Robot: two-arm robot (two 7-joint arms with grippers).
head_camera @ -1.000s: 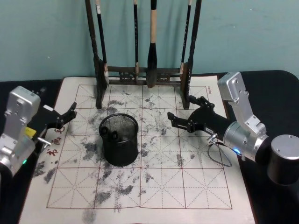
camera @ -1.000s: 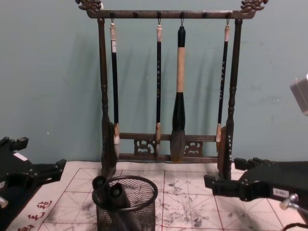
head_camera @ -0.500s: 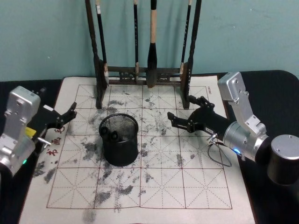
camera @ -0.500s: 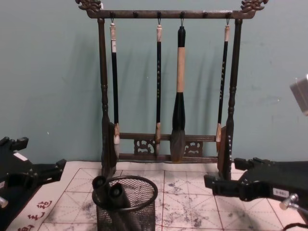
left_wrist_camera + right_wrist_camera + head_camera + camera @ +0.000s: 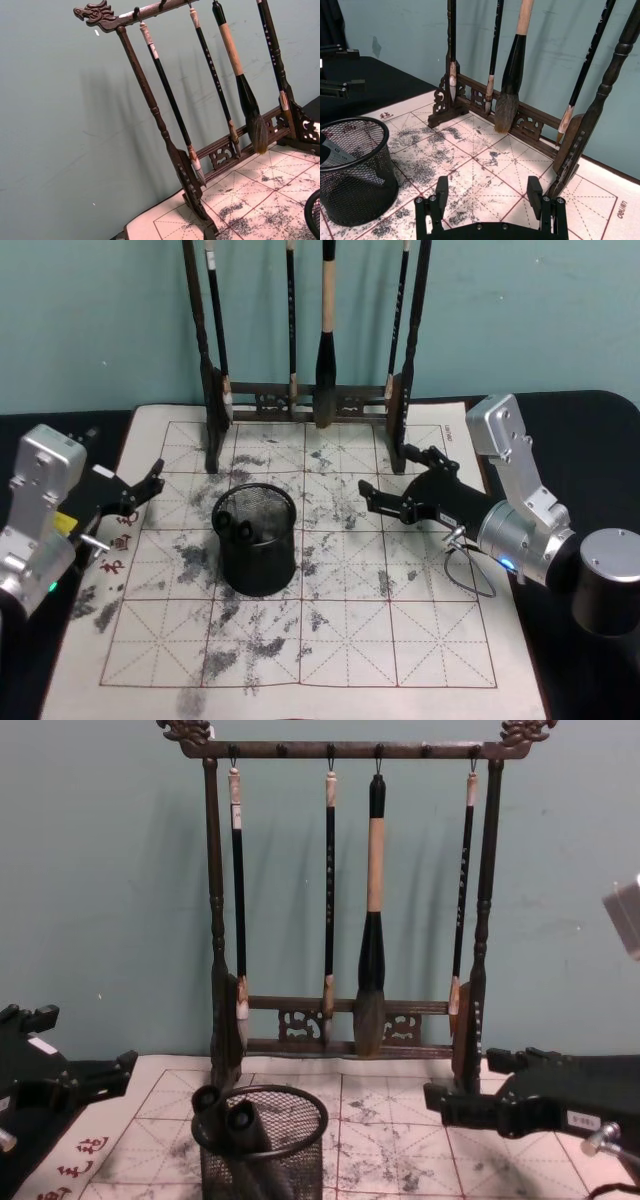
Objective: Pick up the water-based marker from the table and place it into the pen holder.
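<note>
Pen holder (image 5: pixel 256 540) upright on the ink-stained grid mat (image 5: pixel 340 640), left of mat centre, in front of the brush rack (image 5: pixel 310 400). Two dark cylindrical ends, water-based markers (image 5: pixel 238 529) by the look of them, leaning against the holder's left inner wall, tops poking just above the rim; same in chest view (image 5: pixel 228 1118). Grey label of one visible through the mesh in right wrist view (image 5: pixel 335 152). Cannot tell the two apart.

Right gripper (image 5: pixel 388 485) to the right of the holder, near it but apart, fingers pointing toward holder and rack. Fingers (image 5: pixel 441 190) spread wide, nothing between them, just mat below. Holder (image 5: pixel 355 167) sits off to one side of the fingers in right wrist view, not between them. Markers inside the holder, clear of both right fingers.

Left gripper (image 5: pixel 145 485) over the mat's left edge, left of the holder, near but apart, fingers spread, nothing held. Markers well clear of them too. In chest view left gripper (image 5: pixel 95 1078) low at the left edge, right gripper (image 5: pixel 475 1095) low at the right, holder (image 5: pixel 265 1145) between them.

Rack at the mat's far edge, four brushes (image 5: pixel 371 920) hanging from the top bar. Black desk (image 5: pixel 590 680) around the mat.
</note>
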